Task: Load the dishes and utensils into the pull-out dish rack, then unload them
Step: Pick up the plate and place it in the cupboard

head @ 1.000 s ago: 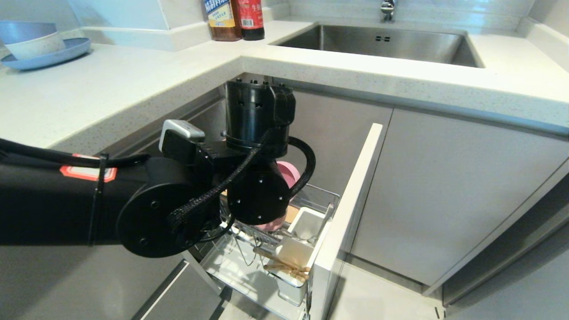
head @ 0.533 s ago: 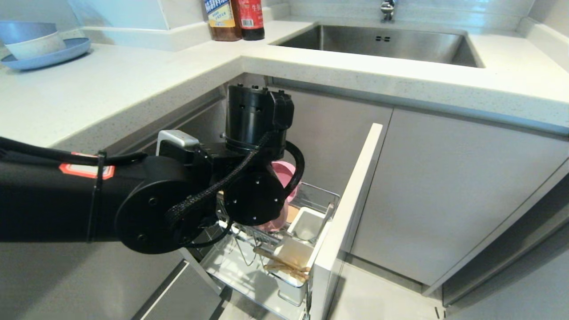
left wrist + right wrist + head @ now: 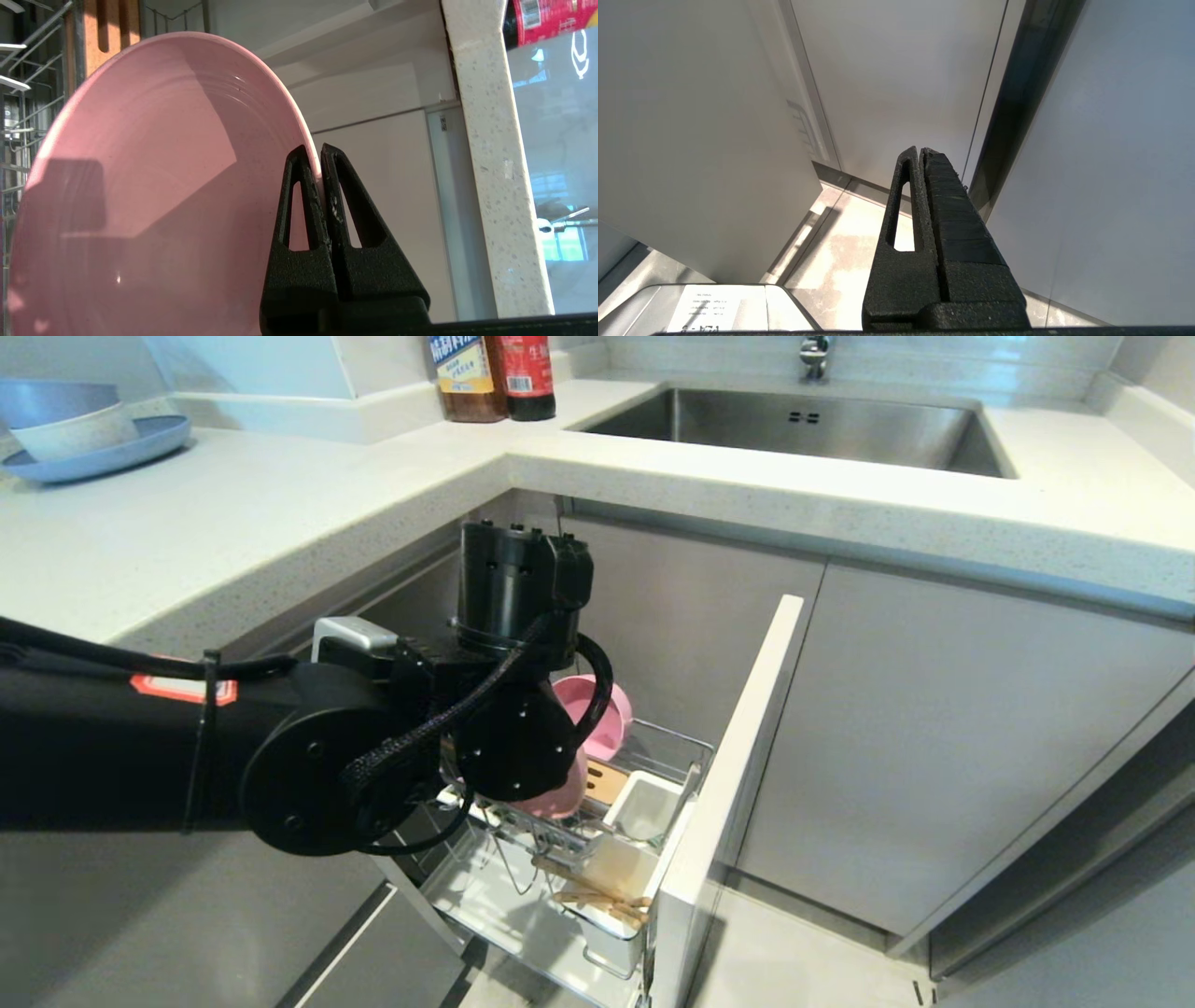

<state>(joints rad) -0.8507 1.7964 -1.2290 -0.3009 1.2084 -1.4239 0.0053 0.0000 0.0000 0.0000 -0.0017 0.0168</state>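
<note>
The left tool (image 3: 314, 154) is pinched tight on the rim of the pink plate (image 3: 154, 186). The plate stands on its edge, right over the rack (image 3: 560, 859), and only its low edge peeks out from under the black wrist when you look from the head side. I cannot tell if that low edge is touching the rack's wires or is just above them. The pink bowl (image 3: 597, 714) sits up on its side just behind the plate, at the back of the rack. The chopsticks (image 3: 597, 894) lie in a white cup at the front of the rack, near the door panel (image 3: 738, 775). The plate's flat face runs across the rack, like the slots in the wooden strip (image 3: 607, 782). The bench (image 3: 280, 513) is above the rack and to the arm's side, but I think the plate has to go down into the rack and be let go there. The right tool (image 3: 920, 151) is squeezed together with nothing in it, far from the rack, so the left arm is the near one.
</note>
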